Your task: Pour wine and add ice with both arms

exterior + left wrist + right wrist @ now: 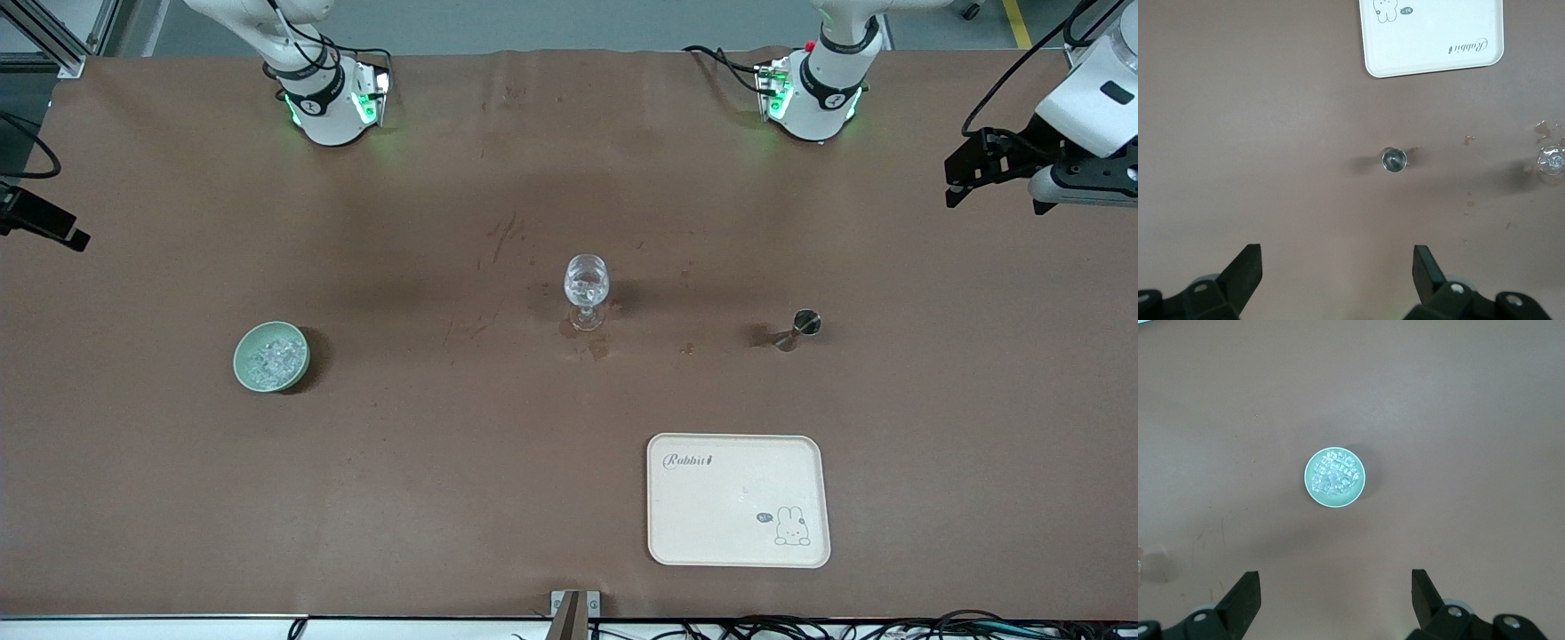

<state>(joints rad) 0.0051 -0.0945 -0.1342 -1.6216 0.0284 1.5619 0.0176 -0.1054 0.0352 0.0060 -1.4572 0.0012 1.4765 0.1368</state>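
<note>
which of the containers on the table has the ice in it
The pale green bowl, toward the right arm's end of the table, holds the ice. The stemmed glass and small metal cup don't.

Ice (274, 356) — small clear chunks — heaped in the pale green bowl (244, 364) toward the right arm's end; stemmed glass (587, 289) upright mid-table.

The bench (444, 498) is covered with a brown, stained sheet. On it stand a pale green bowl (271, 356) of ice (275, 354) toward the right arm's end, a clear stemmed glass (586, 292) in the middle, a small metal cup (797, 329) toward the left arm's end, and a cream tray (738, 500) nearer the front camera.
</note>
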